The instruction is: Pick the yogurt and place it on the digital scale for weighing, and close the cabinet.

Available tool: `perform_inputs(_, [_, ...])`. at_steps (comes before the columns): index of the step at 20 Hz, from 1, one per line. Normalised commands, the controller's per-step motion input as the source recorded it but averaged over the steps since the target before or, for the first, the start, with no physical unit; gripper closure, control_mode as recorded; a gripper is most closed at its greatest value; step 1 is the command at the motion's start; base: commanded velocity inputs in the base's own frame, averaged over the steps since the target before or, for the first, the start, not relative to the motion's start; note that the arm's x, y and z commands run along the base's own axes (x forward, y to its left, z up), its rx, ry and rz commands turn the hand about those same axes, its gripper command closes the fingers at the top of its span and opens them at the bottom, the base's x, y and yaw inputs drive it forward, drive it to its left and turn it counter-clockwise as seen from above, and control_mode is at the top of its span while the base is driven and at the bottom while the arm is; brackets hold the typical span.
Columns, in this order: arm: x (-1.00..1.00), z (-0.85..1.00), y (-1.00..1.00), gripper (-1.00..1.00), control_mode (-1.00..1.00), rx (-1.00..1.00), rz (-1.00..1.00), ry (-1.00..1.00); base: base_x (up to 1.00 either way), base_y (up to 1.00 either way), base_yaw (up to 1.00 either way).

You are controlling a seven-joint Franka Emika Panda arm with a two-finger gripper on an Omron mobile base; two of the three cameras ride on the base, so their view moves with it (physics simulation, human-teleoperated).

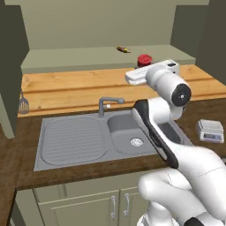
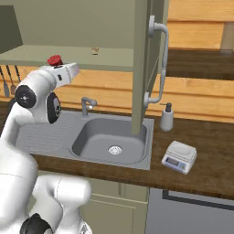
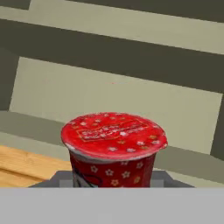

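Hand view: yogurt (image 3: pixel 113 148) clamped in hand, lid visible.

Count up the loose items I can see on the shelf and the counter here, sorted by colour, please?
Red: 1, the yogurt
Yellow-brown: 1, the small elongated item on the cabinet shelf
Grey: 1, the soap dispenser
White-grey: 1, the digital scale
Total: 4
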Motion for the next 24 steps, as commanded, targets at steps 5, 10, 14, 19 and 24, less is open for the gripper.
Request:
perform_inputs(5, [-1.00,-1.00,-1.00,1.00,-1.00,-0.16,-0.15,0.50,0.00,0.00,0.00])
perform_inputs(10, [-1.00,-1.00,-1.00,1.00,-1.00,-0.12,-0.17,0.47,0.00,0.00,0.00])
perform_inputs(14, [-1.00,-1.00,-1.00,1.00,-1.00,-0.04,-0.17,0.48,0.00,0.00,0.00])
perform_inputs(19, [-0.90,-1.00,-1.00,1.00,-1.00,0.00,-0.11,0.33,0.00,0.00,0.00])
perform_inputs(24, [-0.69,-0.92,-0.99,1.00,-1.00,0.09,0.00,-0.02,0.00,0.00,0.00])
